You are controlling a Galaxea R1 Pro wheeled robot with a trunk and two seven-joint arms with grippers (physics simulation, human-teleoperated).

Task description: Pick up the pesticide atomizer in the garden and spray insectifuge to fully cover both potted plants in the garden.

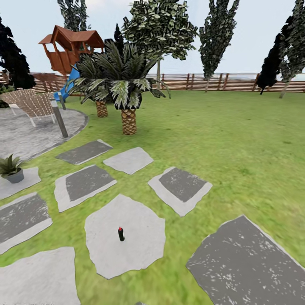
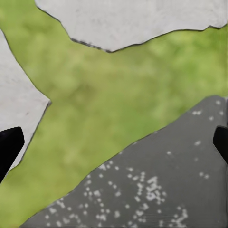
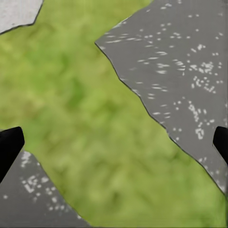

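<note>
Garden lawn, stepping stones, atomizer standing free.

Pesticide atomizer [image 1: 121, 234]: upright near the centre of a pale rounded stepping stone [image 1: 140, 254], red top up, untouched. Potted plant [image 1: 11, 168]: one, grey pot, on a pale stone by the paved patio [image 1: 25, 135] edge, well apart from the atomizer. Palm [image 1: 123, 91], wooden playhouse [image 1: 70, 46], slatted fence [image 1: 237, 82] behind. Left gripper [image 2: 114, 145]: fingers spread wide over grass and dark stone, holding nothing. Right gripper [image 3: 114, 145]: fingers likewise spread wide, holding nothing, over grass between dark stones.
</note>
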